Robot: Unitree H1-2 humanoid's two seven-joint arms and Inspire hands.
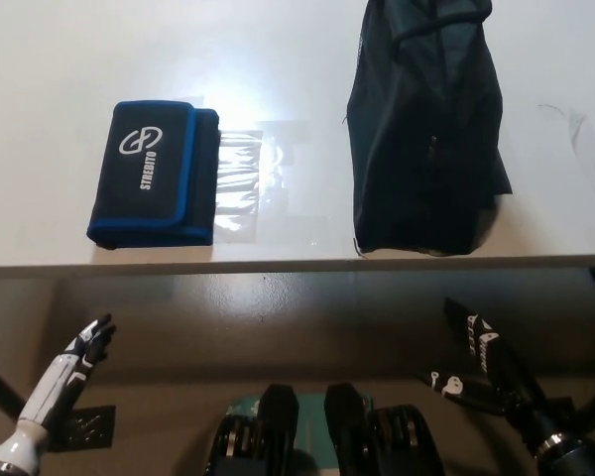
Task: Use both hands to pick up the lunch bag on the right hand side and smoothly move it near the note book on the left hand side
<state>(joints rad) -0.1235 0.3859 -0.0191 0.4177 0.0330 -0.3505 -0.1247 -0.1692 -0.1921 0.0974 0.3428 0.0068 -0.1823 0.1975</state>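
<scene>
A dark navy lunch bag [424, 129] stands on the white table [278, 59], right of the middle, its near end close to the table's front edge. A black notebook case with blue trim and white "STREDITO" lettering [154, 174] lies flat on the left. My white left hand [87, 342] hangs below the table edge at the lower left, fingers apart and holding nothing. My black right hand [481, 362] is low at the lower right, also below the table edge, fingers spread and empty. Both hands are well short of the bag.
A clear plastic sheet [240, 183] lies beside the notebook case, glaring under the light. The table's front edge [297, 266] runs across the picture. Below it is brownish floor.
</scene>
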